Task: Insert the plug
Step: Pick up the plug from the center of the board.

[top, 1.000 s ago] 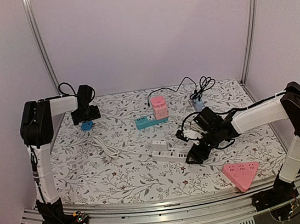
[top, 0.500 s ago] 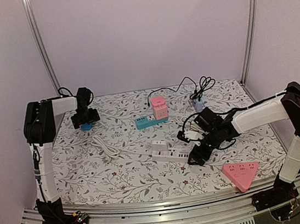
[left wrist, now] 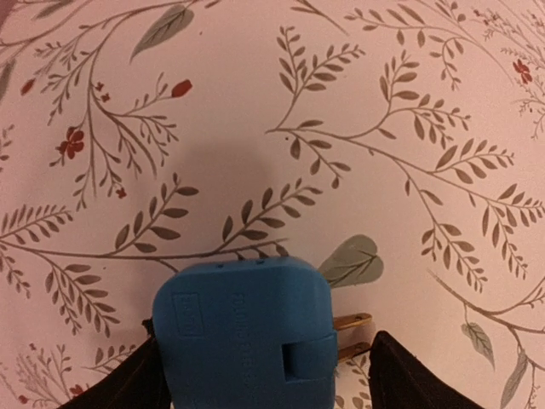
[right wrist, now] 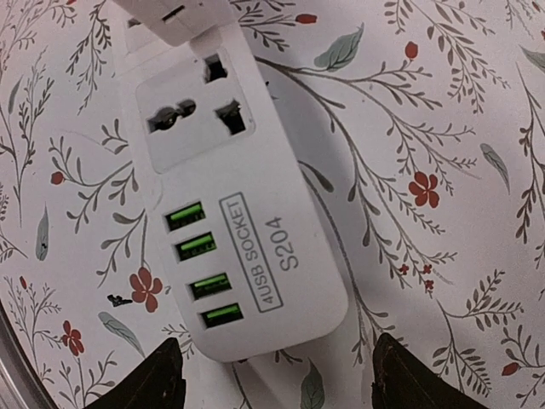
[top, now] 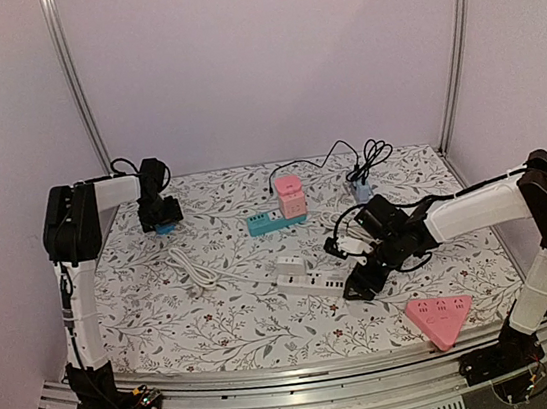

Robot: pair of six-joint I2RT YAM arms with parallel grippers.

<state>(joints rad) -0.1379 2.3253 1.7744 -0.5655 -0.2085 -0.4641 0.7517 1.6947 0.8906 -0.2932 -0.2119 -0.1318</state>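
Note:
A blue plug (left wrist: 243, 332) with two brass prongs (left wrist: 351, 322) pointing right lies on the floral cloth at the far left. My left gripper (top: 160, 221) is low over it and open. In the left wrist view its fingers (left wrist: 407, 379) stand on either side of the plug, with a gap on the prong side. A white power strip (top: 309, 282) with several green USB ports (right wrist: 194, 247) and a universal socket (right wrist: 192, 111) lies mid-table. My right gripper (top: 357, 286) is open and straddles the strip's USB end (right wrist: 255, 281) without gripping it.
A white adapter (top: 289, 263) sits on the strip's far part. A white cable (top: 191, 268) trails to the left. A teal strip (top: 276, 220) with a pink cube (top: 290, 194), a light blue adapter (top: 361, 189) with black cords, and a pink triangular strip (top: 437, 314) lie around.
My left gripper has moved down and a little to the right over the blue plug, now hiding most of it from above. The right arm has hardly moved.

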